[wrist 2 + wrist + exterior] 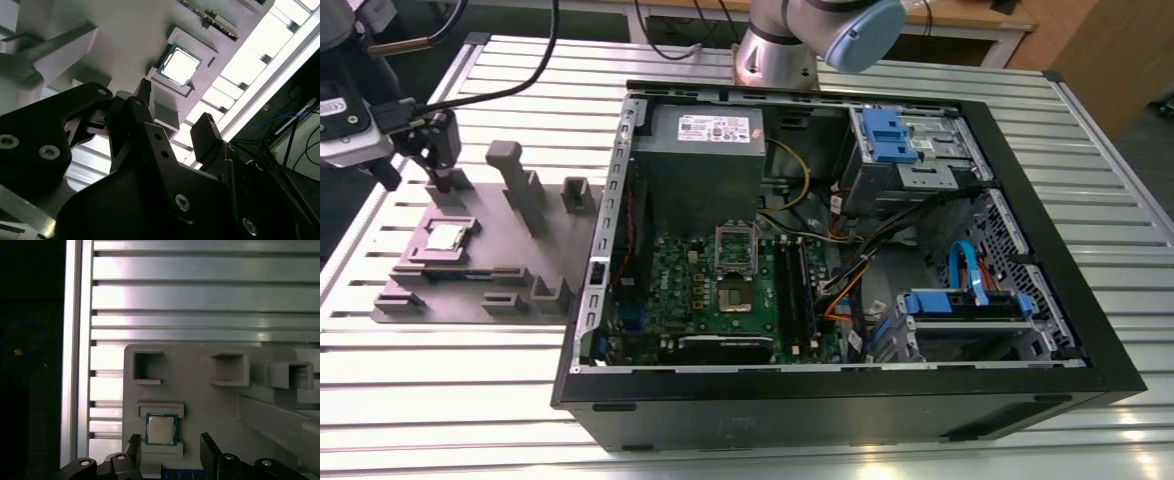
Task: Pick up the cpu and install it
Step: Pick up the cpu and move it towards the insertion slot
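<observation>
The cpu [447, 236], a small square chip with a shiny silver top, lies flat in its recess on the mauve-grey tray [520, 262] at the exterior view's left. My gripper [416, 168] hangs above the tray's far end, open and holding nothing. In the first wrist view the cpu [161, 429] sits between and just beyond the two dark fingertips, with the gripper [171, 451] apart from it. The second wrist view shows the cpu [180, 65] a little past the open gripper [175, 112]. The metal socket frame [736, 298] lies on the green motherboard inside the case.
The open black computer case [854, 400] fills the middle and right of the exterior view, with a grey power-supply box [700, 140], blue drive brackets [887, 135] and loose cables. Tall raised blocks [518, 190] stand on the tray beside the cpu. The slatted metal table [454, 400] lies underneath.
</observation>
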`<state>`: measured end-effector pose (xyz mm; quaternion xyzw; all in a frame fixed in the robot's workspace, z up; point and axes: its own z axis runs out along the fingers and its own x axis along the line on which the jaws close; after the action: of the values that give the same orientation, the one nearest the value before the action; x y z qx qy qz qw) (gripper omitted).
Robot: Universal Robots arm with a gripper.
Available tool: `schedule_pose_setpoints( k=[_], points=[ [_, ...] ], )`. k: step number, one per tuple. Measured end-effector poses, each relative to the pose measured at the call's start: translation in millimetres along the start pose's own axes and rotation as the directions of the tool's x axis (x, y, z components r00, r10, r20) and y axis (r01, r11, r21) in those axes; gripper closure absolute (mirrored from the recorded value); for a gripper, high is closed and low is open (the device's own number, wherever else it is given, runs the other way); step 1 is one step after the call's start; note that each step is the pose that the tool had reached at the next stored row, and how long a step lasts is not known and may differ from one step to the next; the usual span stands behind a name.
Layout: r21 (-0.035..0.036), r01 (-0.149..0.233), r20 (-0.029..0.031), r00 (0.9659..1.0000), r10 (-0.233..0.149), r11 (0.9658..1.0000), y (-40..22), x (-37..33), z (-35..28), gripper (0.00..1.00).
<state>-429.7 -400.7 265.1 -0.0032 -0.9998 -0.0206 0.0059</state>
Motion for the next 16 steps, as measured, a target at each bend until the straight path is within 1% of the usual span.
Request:
schedule_pose_setpoints(
  k=[3, 5, 6, 13, 16],
  points=[
    [-0.0001, 0.000, -0.0004, 1.0000, 0.000, 1.0000, -0.5, -0.1, 3.9, 0.41],
    [-0.0005, 0.000, -0.0005, 1.0000, 0.000, 1.0000, -1.3, -0.3, 7.5, 0.40],
    [-0.0007, 0.000, -0.0005, 1.0000, 0.000, 1.0000, -1.7, -0.3, 9.3, 0.34],
    [-0.0006, 0.001, -0.0007, 1.0000, -0.001, 1.0000, -3.3, -0.3, 21.8, 0.34],
    [-0.0006, 0.014, -0.0013, 0.9999, -0.014, 0.9999, -3.8, 1.4, 27.2, 0.34]
  ],
)
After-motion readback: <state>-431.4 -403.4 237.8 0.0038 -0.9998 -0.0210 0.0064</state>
